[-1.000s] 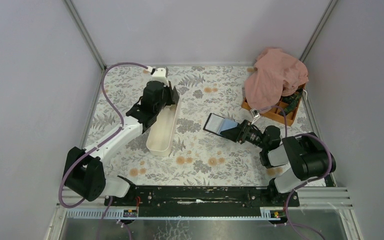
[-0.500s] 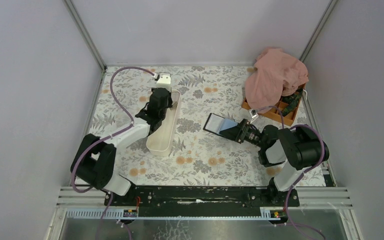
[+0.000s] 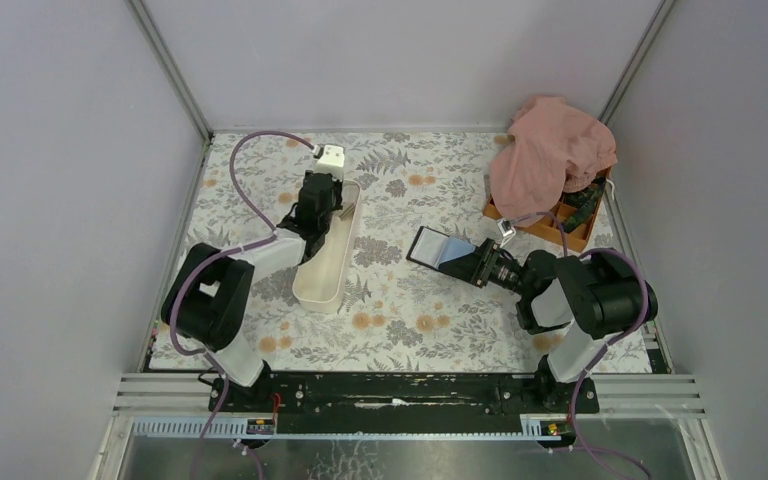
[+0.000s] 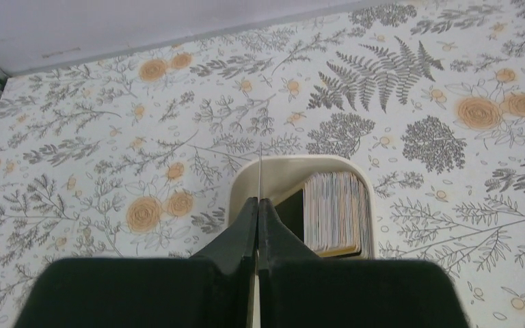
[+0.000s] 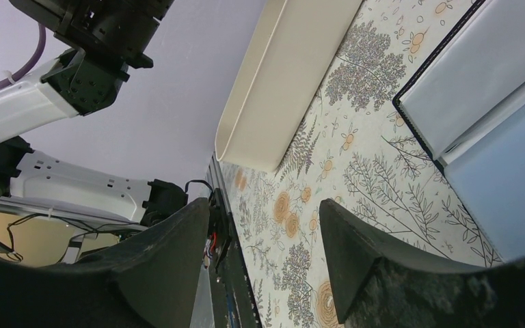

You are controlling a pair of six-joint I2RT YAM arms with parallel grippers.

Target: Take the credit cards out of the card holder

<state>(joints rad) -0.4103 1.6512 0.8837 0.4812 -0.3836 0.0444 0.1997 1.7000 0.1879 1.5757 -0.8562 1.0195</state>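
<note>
Card holder (image 3: 440,249) lies opened flat on the floral counter (image 3: 410,320), right of centre, its glossy bluish-grey inner face up with a thin black border around it. In the right wrist view its two pale panels (image 5: 482,82) fill the upper right corner.

The right claw (image 3: 482,265) hovers well above the counter at the holder's near right edge. Its fingers (image 5: 376,266) are spread wide, with nothing between them, and no contact with the holder can be made out.

The left claw (image 3: 321,205) hangs over the far end of the long white tray (image 3: 324,272). Its fingers (image 4: 236,232) are pressed together on a thin pale card (image 4: 260,171) seen edge-on and standing up from the tips. Below it, a stack of cards (image 4: 335,212) lies in the tray's rounded end.
</note>
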